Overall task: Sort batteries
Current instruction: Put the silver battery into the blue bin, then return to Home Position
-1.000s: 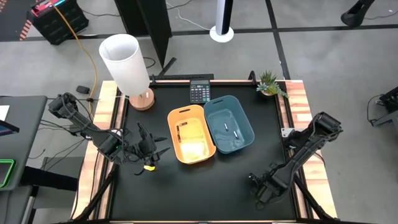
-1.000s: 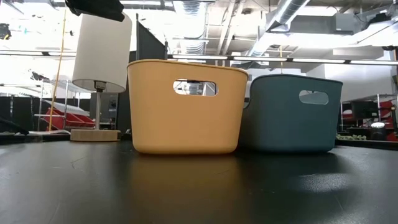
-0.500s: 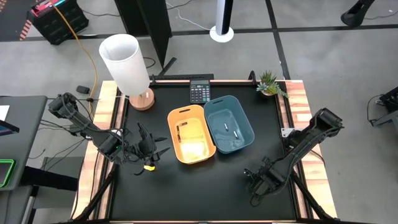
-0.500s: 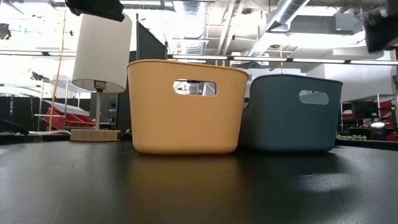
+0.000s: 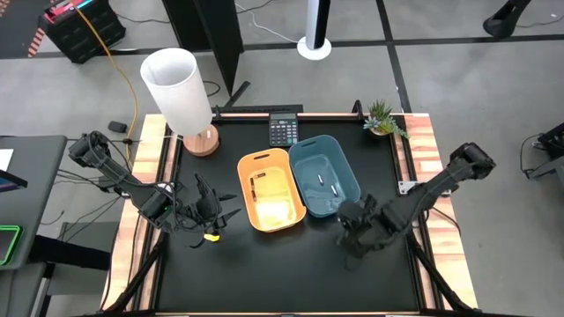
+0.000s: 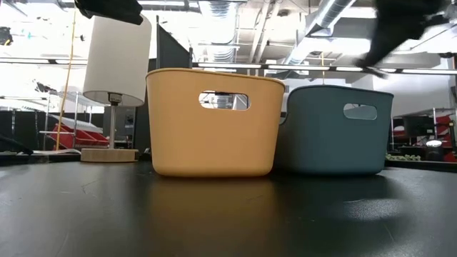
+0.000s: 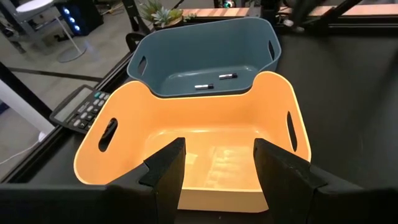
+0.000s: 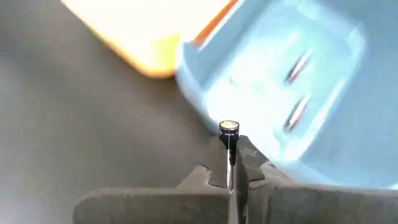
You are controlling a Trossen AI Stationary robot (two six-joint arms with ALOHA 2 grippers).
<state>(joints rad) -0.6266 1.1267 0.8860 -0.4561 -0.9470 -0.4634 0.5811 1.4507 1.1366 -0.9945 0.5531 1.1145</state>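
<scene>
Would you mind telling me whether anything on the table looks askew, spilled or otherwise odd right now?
Nothing stands out. The orange bin and blue bin sit upright side by side, two batteries lying inside the blue one. The right gripper pinches a battery near the blue bin; the left gripper hangs open facing the orange bin.

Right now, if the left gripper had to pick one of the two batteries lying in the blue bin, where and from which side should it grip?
Probably from straight above: the batteries lie flat on the floor of the blue bin, whose walls block any sideways approach. Close the fingers across the slim middle, not on the ends.
</scene>
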